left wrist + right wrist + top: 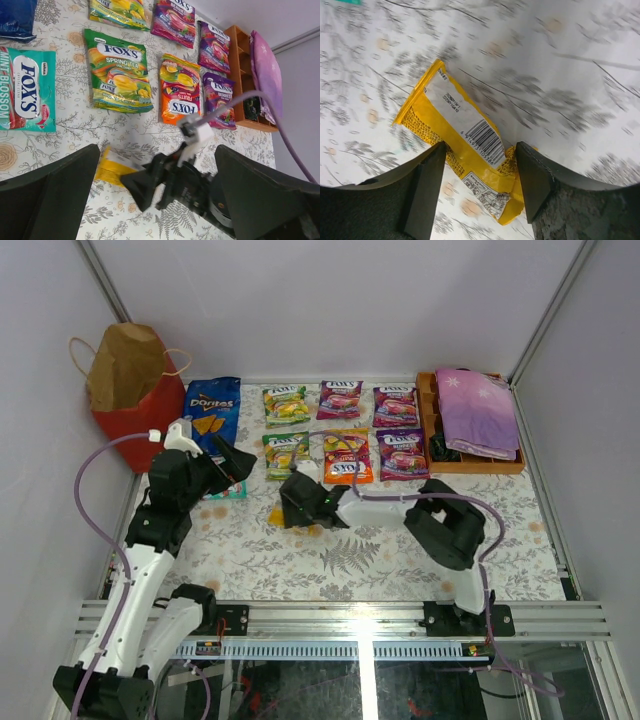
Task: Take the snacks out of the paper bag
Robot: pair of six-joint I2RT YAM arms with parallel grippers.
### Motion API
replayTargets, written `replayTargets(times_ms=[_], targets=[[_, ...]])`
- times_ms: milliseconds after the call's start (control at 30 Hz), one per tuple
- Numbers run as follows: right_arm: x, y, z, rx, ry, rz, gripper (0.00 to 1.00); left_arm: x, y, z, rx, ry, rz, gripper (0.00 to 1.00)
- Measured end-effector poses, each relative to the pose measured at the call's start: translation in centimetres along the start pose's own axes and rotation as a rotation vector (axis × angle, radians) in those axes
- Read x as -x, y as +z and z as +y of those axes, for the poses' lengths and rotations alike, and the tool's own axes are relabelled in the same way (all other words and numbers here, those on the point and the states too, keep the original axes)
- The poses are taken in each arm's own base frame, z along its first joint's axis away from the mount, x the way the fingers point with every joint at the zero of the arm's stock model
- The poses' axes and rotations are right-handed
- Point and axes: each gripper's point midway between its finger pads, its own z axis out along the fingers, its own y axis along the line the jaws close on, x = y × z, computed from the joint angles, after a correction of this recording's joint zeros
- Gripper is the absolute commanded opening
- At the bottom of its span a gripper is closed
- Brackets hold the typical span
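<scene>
Yellow bar [465, 150] lies between the lowered right tool's [480, 187] fingers

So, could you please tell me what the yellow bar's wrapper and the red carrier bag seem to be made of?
Yellow bar: probably thin plastic film, glossy, judging by its crinkles and printed barcode. Red carrier bag: paper, matte, with a brown kraft inside, stiff creases and cord handles.

White left arm [135, 585] with black joints, right arm [445, 525] the same, lilac cables [88, 505], black grippers
</scene>
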Motion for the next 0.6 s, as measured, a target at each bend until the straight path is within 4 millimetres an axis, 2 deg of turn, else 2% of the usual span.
replayTargets(times_ms=[67,167,233,333,400,467,500,533,600], targets=[[0.6,1.0,1.8,0.025,-0.040,0.005,0.73,0.1,-0.4,-0.2,-0.004,0.007,0.002,1.00],[1.4,2.0,3.3,0.050,-0.117,0.027,0.89,-0.2,-0.7,-0.1,0.001,0.018,0.014,1.00],[2.0,2.3,3.7,0.045,-0.187,0.045,0.95,-0.6,-0.7,0.3,0.013,0.025,0.029,1.00],[2.3,2.0,3.3,0.024,-0.260,0.058,0.98,-0.9,-0.8,0.5,0.024,0.031,0.043,1.00],[2.5,1.4,2.8,0.004,-0.286,0.059,0.96,-0.8,-0.9,0.5,0.025,0.033,0.047,1.00],[2.7,0.3,2.2,-0.006,-0.288,0.047,0.86,-0.7,-1.1,0.3,0.021,0.036,0.045,1.00],[2.8,-0.6,2.0,-0.005,-0.282,0.037,0.78,-0.6,-1.2,0.2,0.019,0.038,0.044,1.00],[2.9,-1.5,1.9,0.002,-0.265,0.024,0.74,-0.5,-1.3,0.1,0.018,0.039,0.043,1.00],[3.4,-3.6,2.3,0.050,-0.197,-0.020,0.70,-0.2,-1.5,-0.1,0.012,0.042,0.032,1.00]])
